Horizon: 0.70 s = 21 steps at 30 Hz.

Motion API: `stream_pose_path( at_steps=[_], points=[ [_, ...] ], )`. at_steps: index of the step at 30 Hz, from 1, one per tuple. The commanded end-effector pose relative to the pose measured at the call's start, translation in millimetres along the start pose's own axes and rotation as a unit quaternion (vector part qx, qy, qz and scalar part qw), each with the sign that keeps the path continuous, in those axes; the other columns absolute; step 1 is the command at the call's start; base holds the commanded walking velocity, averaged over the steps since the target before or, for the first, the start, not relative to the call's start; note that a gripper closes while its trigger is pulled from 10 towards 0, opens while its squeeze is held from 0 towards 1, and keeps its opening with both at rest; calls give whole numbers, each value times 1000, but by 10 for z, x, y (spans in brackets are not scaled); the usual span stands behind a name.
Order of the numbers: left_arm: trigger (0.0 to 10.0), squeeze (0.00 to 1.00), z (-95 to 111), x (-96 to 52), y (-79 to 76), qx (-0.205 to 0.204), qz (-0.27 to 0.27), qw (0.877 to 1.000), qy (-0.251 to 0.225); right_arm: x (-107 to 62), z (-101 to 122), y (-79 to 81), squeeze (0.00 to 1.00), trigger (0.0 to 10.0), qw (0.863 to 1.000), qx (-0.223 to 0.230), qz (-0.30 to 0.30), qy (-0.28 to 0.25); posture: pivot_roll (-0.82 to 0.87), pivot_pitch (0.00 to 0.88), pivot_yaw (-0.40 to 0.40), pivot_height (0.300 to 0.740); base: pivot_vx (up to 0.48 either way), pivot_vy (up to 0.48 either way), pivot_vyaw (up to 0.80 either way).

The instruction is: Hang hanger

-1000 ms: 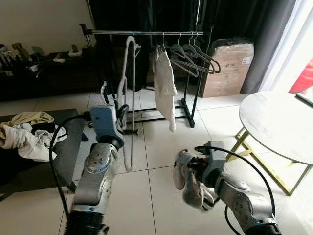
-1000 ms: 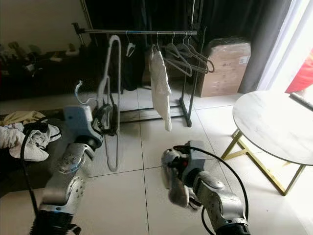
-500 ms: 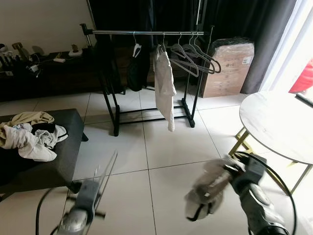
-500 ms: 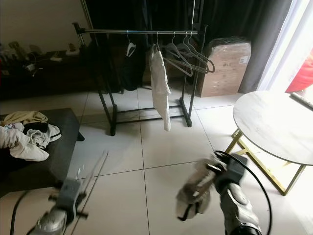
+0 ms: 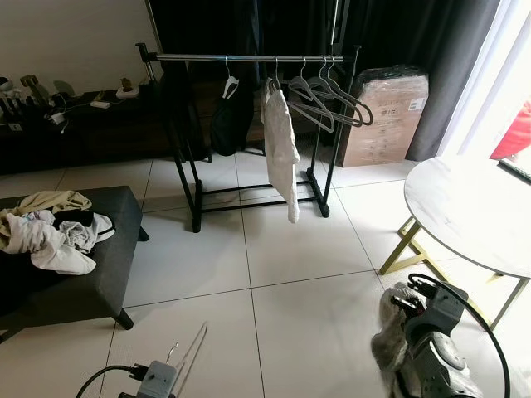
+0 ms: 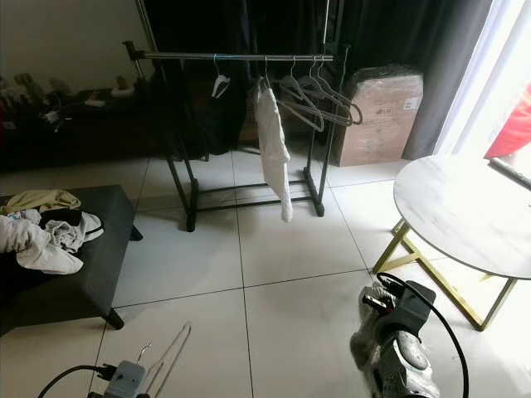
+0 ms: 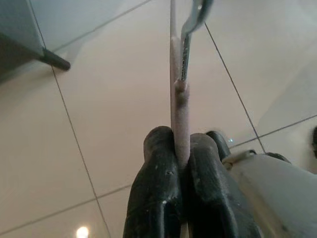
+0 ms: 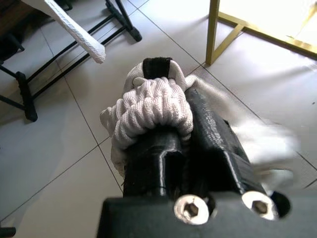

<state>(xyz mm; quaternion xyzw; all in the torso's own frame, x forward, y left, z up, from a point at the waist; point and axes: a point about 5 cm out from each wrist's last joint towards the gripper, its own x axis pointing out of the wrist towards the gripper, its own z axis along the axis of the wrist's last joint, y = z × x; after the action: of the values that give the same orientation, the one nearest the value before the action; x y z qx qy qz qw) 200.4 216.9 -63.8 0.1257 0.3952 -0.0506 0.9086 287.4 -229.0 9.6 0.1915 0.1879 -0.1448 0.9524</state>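
Glossy white floor tiles (image 5: 290,249) lie open between the black clothes rack (image 5: 249,58) at the dark curtain, the round marble-topped table (image 5: 473,215) on gold legs and the dark bench (image 5: 99,274) heaped with clothes. A wrapped cardboard box (image 5: 383,116) beside the rack carries a small label too small to read. Low over the tiles, the left gripper (image 7: 181,148) clamps the thin pale hanger (image 7: 174,74), and the right gripper (image 8: 168,144) squeezes a knitted white cloth (image 8: 148,106).

Daylight floods in beside the round table (image 5: 465,207), blowing out that edge; the wall behind the clothes rack (image 5: 249,58) lies in deep shadow.
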Motion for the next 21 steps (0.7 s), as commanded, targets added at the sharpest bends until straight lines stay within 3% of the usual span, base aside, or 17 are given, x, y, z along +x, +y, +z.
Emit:
stream_pose_path(
  at_steps=[1,8,21],
  points=[
    [10000,0,-113,-18,-9,-18,8,1000,20,14,66,-24,0,10000,1000,1,-5,-18,-37,81,4,740,0,0,0],
    [10000,0,-223,-38,-40,-32,8,999,43,10,80,-54,0,10000,1000,1,-8,-28,-46,71,4,740,208,0,0],
    [10000,0,-446,-104,-116,-31,0,996,80,9,23,-20,0,10000,1000,-6,-2,-23,-38,54,2,740,355,0,0]
  ],
)
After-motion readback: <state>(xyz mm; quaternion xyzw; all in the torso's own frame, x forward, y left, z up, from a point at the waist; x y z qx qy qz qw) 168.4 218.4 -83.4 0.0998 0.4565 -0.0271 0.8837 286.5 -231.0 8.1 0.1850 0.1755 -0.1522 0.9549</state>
